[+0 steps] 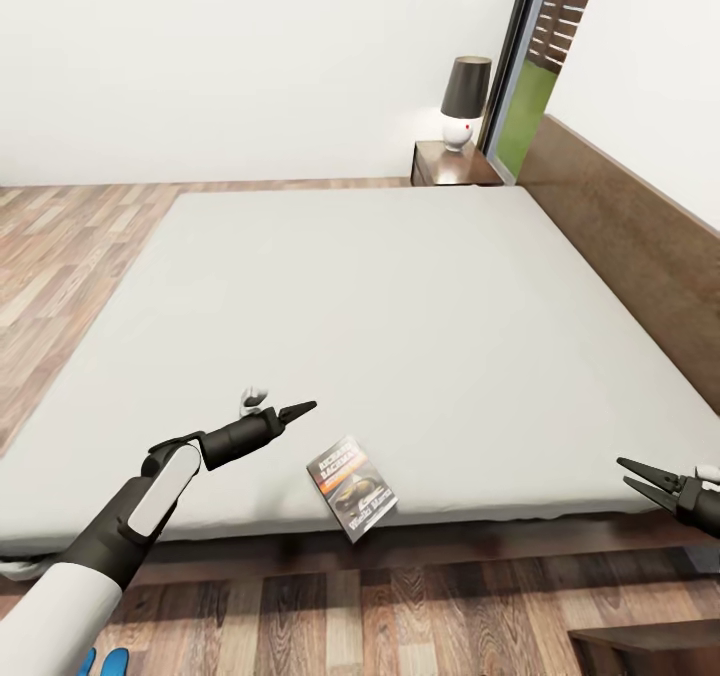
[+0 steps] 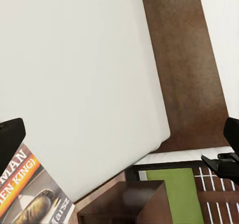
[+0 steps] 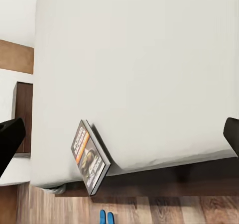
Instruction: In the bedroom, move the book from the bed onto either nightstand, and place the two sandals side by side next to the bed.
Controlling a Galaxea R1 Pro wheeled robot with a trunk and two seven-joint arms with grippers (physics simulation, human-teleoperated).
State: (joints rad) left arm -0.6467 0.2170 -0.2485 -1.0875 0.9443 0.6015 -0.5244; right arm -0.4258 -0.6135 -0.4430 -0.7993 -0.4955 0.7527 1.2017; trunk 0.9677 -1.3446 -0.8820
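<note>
The book lies on the bed at the mattress's near edge, one end jutting over it. It also appears in the left wrist view as the book and in the right wrist view as the book. My left gripper hovers just left of it, open, holding nothing. My right gripper hangs open at the bed's near right corner, empty. The nightstand stands at the far end beside the headboard. The two sandals lie on the floor by my left arm, seen too as sandals.
A lamp with a dark shade sits on the nightstand. The brown headboard runs along the right. A dark wooden furniture corner shows at the bottom right. Wood-plank floor lies left of the bed.
</note>
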